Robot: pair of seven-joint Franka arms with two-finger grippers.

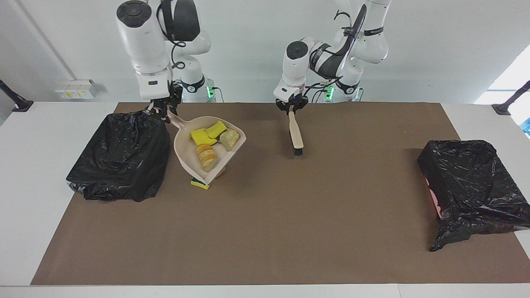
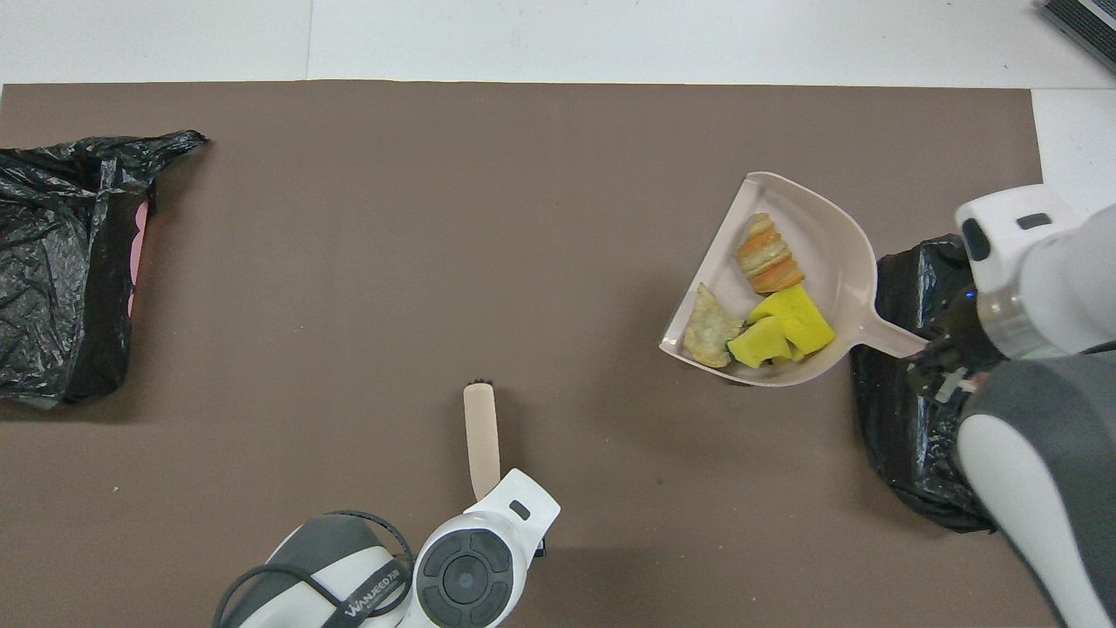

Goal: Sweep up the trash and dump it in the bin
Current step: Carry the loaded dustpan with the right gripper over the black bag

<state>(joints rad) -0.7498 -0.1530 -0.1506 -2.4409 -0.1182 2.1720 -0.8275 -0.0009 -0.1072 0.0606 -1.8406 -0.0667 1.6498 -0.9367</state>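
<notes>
Facing view showed the right gripper (image 1: pixel 162 111) clamped on the dustpan (image 1: pixel 184 142) handle, lifting it beside the bin (image 1: pixel 120 155) so the trash (image 1: pixel 207 156) could be tipped in. One green-topped sponge (image 1: pixel 200 183) lay on the mat underneath. The left gripper (image 1: pixel 292 108) held the brush (image 1: pixel 295 134) aside, out of the way.

In the overhead view the left end effector (image 2: pixel 526 542) was hidden under its own white wrist housing, along with the handle of the beige, black-bristled brush (image 2: pixel 481 433). The raised beige plastic dustpan (image 1: pixel 209 145) covered most of the green-topped yellow sponge piece (image 1: pixel 200 184) on the bench; only one corner showed. The black bag-lined bin (image 2: pixel 52 262) at the left arm's end was cut off by the overhead picture's edge. The right arm overlapped the other black bag-lined bin (image 2: pixel 902 419).
</notes>
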